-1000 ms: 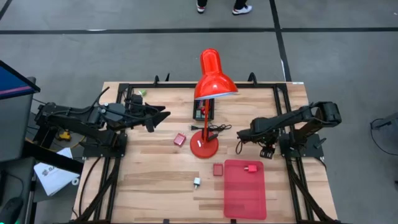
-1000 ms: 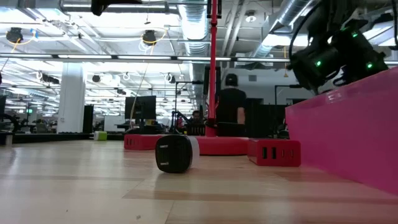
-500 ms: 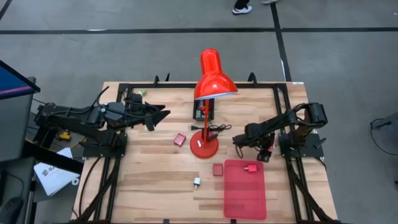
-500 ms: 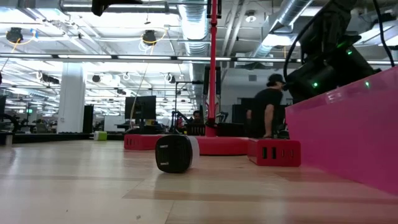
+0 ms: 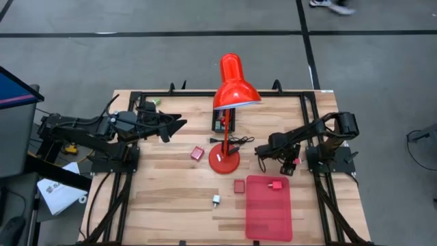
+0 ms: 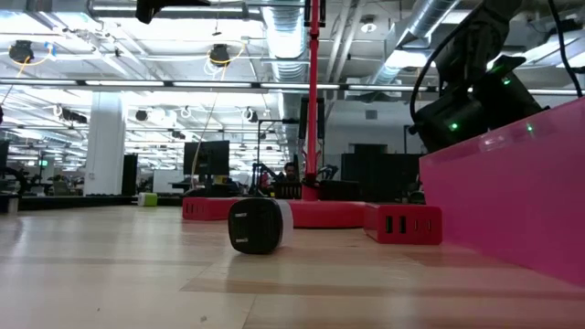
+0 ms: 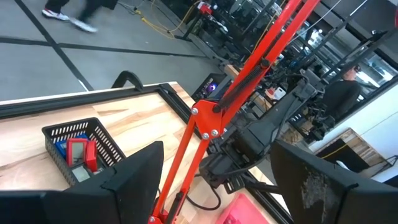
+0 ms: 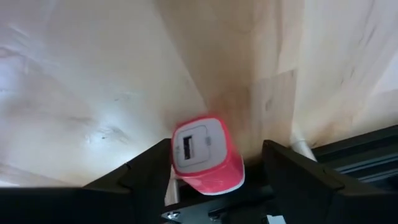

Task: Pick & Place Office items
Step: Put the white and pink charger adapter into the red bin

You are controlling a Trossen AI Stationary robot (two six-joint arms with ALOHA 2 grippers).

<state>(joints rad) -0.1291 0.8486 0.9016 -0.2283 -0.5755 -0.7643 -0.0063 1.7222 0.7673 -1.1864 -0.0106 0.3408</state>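
Progress: early. One pink piece [image 5: 276, 184] lay in the red tray [image 5: 268, 222]. Still loose on the worktop: a red block [image 5: 240, 186] at the tray's far-left corner, another [image 5: 197, 153] beside the lamp base [image 5: 223, 162], and a white-silver plug [image 5: 216, 199].

My right claw [image 8: 217, 168] hung near the right edge, jaws apart astride a pink charger [image 8: 205, 152], not yet pinched. The right wrist view showed that.

My left claw [image 5: 179, 126] waited open toward the far-left corner. Its wrist view showed the basket [image 7: 102, 140] holding red and blue pieces.
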